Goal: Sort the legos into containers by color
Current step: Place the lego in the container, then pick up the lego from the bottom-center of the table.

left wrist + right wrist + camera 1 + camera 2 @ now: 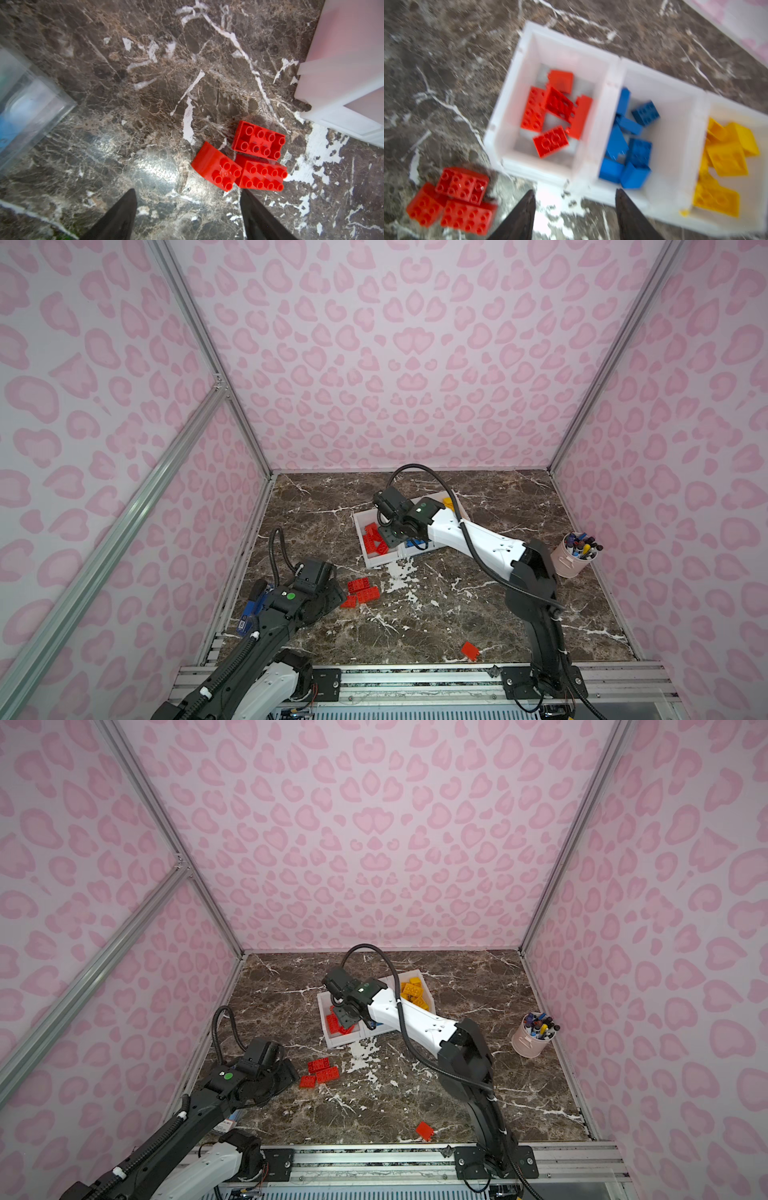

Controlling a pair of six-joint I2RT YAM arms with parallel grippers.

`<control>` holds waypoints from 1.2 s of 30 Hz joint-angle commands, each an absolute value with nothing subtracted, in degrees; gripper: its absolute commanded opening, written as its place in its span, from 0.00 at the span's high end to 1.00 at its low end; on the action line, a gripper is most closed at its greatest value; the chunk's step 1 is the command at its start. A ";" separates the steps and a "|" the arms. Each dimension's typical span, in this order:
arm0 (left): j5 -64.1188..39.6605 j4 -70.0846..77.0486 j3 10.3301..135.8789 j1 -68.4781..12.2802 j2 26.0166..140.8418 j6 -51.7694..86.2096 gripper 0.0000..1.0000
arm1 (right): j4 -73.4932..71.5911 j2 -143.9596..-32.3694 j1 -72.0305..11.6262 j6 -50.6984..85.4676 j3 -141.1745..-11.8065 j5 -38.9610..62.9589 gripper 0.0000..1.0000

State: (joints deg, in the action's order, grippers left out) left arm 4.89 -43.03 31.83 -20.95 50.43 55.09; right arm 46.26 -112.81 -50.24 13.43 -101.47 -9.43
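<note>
Marble bench (457, 614) is seen carrying three joined white bins (382, 561) around its middle. Red bricks (550, 116), blue bricks (633, 141) and yellow bricks (726, 158) are already kept one colour per bin. Right pincer (574, 193) is held above the red bin, jaws apart, nothing gripped. Left pincer (188, 191) is held low, jaws wide and empty, just beside three loose red bricks (257, 141) that touch each other on the bench near the bins. A lone red brick (470, 651) lies by the front edge. Pick-up is judged the step in hand. The jaws should be centred on the nearest brick and closed across its flat sides. It should then be lifted straight so the neighbours are not dragged.
</note>
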 commanded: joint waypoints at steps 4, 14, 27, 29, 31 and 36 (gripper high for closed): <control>4.26 -39.09 30.73 -20.77 52.73 53.30 0.20 | 42.75 -91.90 -51.25 29.87 -68.97 -7.99 0.38; 2.39 -35.82 31.38 -20.78 58.18 51.43 0.20 | 48.27 -77.11 -65.31 42.65 -45.39 -6.36 0.38; 3.05 -37.09 30.06 -20.76 54.85 52.31 0.21 | 41.84 -71.62 -70.55 43.68 -34.64 1.06 0.38; 2.91 -37.15 30.16 -20.79 54.84 52.43 0.21 | 40.84 -71.67 -70.80 43.68 -33.77 1.82 0.39; 2.94 -37.42 30.36 -20.83 54.84 52.46 0.21 | 40.73 -71.87 -71.08 43.68 -33.71 1.78 0.39; 3.05 -38.01 30.21 -20.81 53.89 52.75 0.21 | 41.17 -72.02 -71.52 43.67 -33.35 1.26 0.40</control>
State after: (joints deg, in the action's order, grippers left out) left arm 2.79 -36.82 30.37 -20.95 54.37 52.10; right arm 41.17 -71.79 -71.46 43.11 -33.85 1.54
